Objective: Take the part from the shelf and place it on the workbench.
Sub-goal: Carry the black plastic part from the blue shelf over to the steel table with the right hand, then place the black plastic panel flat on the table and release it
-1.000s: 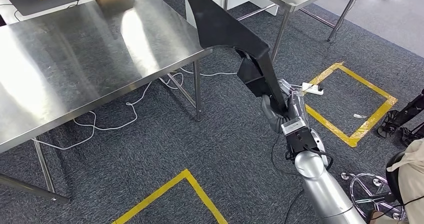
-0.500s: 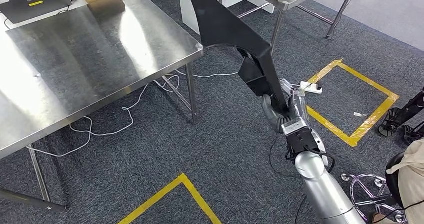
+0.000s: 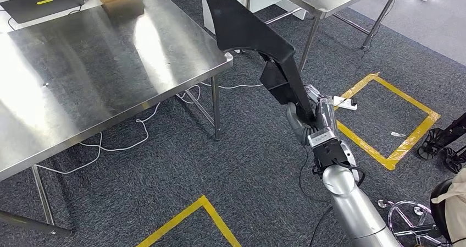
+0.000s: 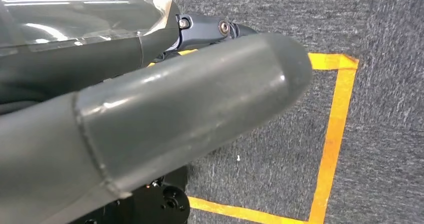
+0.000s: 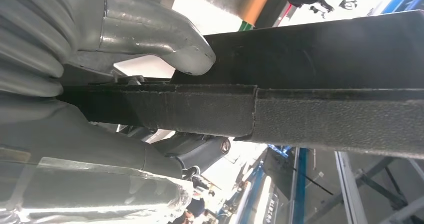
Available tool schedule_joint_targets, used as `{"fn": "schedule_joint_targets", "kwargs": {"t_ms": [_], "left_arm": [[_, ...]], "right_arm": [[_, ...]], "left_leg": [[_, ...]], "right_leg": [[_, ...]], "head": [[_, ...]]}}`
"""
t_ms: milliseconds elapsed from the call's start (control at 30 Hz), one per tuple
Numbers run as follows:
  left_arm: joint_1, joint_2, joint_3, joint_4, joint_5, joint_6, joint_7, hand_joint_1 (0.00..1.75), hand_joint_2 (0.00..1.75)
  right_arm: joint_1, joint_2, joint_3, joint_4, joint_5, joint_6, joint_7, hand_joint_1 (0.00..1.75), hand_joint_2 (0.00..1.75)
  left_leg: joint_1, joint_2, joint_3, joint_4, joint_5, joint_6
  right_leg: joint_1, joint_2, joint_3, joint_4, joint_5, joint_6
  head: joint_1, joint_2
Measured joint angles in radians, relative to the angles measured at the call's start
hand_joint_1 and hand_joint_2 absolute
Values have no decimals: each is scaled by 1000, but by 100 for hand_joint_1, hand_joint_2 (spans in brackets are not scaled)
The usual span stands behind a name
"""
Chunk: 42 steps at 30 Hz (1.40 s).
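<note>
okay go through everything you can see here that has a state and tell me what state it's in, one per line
black part: held up off the floor, its top end over the workbench's corner
right hand: grips the part's lower end
left hand: hangs over the carpet, grip unclear
workbench: steel top bare where the part would go

Bright, even overhead light in the head view, and strong white glare streaks across the steel workbench (image 3: pixel 110 54). Soft shadows lie under it on the carpet (image 3: pixel 253 164). The left hand (image 4: pixel 150 119) sits close and blurred. Behind the black part (image 5: pixel 320 84), the background blows out white.
</note>
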Motion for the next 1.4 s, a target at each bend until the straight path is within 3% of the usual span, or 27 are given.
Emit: {"fn": "schedule_joint_targets", "kwargs": {"t_ms": [33,100,167,233,300,367,400,433,467,533,600,700,767,800,867,933,967,1033,1067,1100,1200,1267,1400], "left_arm": [[0,0,0,0,-1,1,1,0,0],[-1,1,1,0,-2,3,2,0,0],[-2,2,1,0,-3,3,3,0,0],[-2,3,1,0,-4,3,3,0,0],[-2,3,1,0,-4,3,3,0,0],[-1,2,1,0,-4,3,3,0,0],[-1,2,1,0,-4,3,3,0,0],[-1,2,1,0,-4,3,3,0,0],[-1,3,1,0,-4,3,3,0,0],[-1,4,1,0,-4,3,3,0,0],[-2,5,1,0,-4,3,3,0,0],[-2,5,1,0,-4,3,3,0,0],[-2,4,1,0,-4,3,3,0,0],[-2,3,1,0,-3,3,3,0,0],[-3,3,2,0,0,4,3,0,0],[-2,2,2,0,2,5,4,0,0],[-2,1,3,0,3,6,4,0,0],[-1,-2,4,0,4,10,6,0,0],[-1,-2,5,0,5,13,7,0,0],[-2,-3,7,0,6,15,8,0,0],[-2,-2,11,0,9,22,10,0,0],[-2,-2,12,0,10,24,11,0,0],[-2,-3,13,0,10,25,12,0,0]], "right_arm": [[-1,1,0,0,2,0,0,175,175],[-4,2,1,2,5,0,1,175,175],[-6,2,1,2,7,0,3,175,175],[-8,2,1,2,8,0,4,175,175],[-11,2,1,2,8,0,3,175,175],[-12,4,1,2,8,0,4,175,175],[-12,5,2,2,7,0,4,175,175],[-12,6,2,2,7,0,4,175,175],[-12,6,2,2,7,1,4,175,175],[-13,7,2,2,8,1,4,175,175],[-16,8,2,3,7,1,4,175,175],[-20,9,2,3,7,1,4,175,175],[-21,8,2,3,7,1,4,175,175],[-22,7,1,3,6,2,4,175,175],[-23,6,1,6,4,3,4,175,175],[-22,6,2,11,2,5,4,175,175],[-22,6,2,14,2,6,4,175,175],[-26,6,2,16,1,8,4,175,175],[-29,7,3,17,0,8,4,175,175],[-33,7,4,18,-1,10,5,175,175],[-38,10,6,21,-4,13,11,175,175],[-40,11,7,22,-4,13,13,175,175],[-41,11,9,23,-5,13,13,175,175]], "left_leg": [[-1,-1,7,3,-9,-6],[-5,-1,12,9,-23,-19],[-5,0,14,10,-31,-27],[0,2,10,28,-47,-36],[4,3,-28,115,-93,-46],[6,4,-109,258,-148,-51],[6,4,-145,308,-156,-51],[6,5,-164,321,-143,-50],[6,5,-160,288,-107,-45],[3,4,-106,147,-17,-29],[-3,6,-64,50,22,-15],[-9,7,-53,27,18,-4],[-6,7,-38,10,22,4],[-4,7,-30,3,23,9],[-4,7,-23,1,17,15],[-4,5,-16,1,10,14],[-4,4,-10,2,5,12],[-2,1,5,4,-7,3],[-4,0,11,7,-15,-3],[-7,0,14,10,-22,-7],[-11,0,15,15,-31,-1],[-11,0,17,12,-30,5],[-10,1,21,4,-31,4]], "right_leg": [[-1,-2,31,-68,32,5],[-1,-4,68,-145,61,-6],[2,0,71,-147,57,-29],[0,2,78,-149,52,-45],[-3,1,88,-151,45,-59],[1,1,96,-151,38,-69],[3,1,99,-150,34,-72],[5,2,103,-150,31,-74],[7,3,109,-150,27,-74],[10,6,123,-151,17,-72],[16,7,130,-151,8,-65],[18,7,130,-153,0,-50],[18,4,117,-122,-14,-43],[18,3,93,-76,-32,-44],[14,3,14,60,-76,-45],[11,3,-47,141,-86,-34],[9,3,-48,124,-66,-23],[2,0,4,-12,8,-1],[0,-2,36,-80,39,2],[-2,-3,58,-127,59,-1],[-4,-1,70,-150,68,-18],[-1,1,70,-150,66,-21],[3,1,71,-150,61,-30]], "head": [[0,0],[0,0],[-2,0],[-3,0],[-5,0],[-6,0],[-6,0],[-6,0],[-6,0],[-6,0],[-5,0],[-5,0],[-4,0],[-3,0],[-2,0],[-2,0],[-2,0],[-2,0],[-1,0],[-2,0],[-5,0],[-5,0],[-5,0]]}}
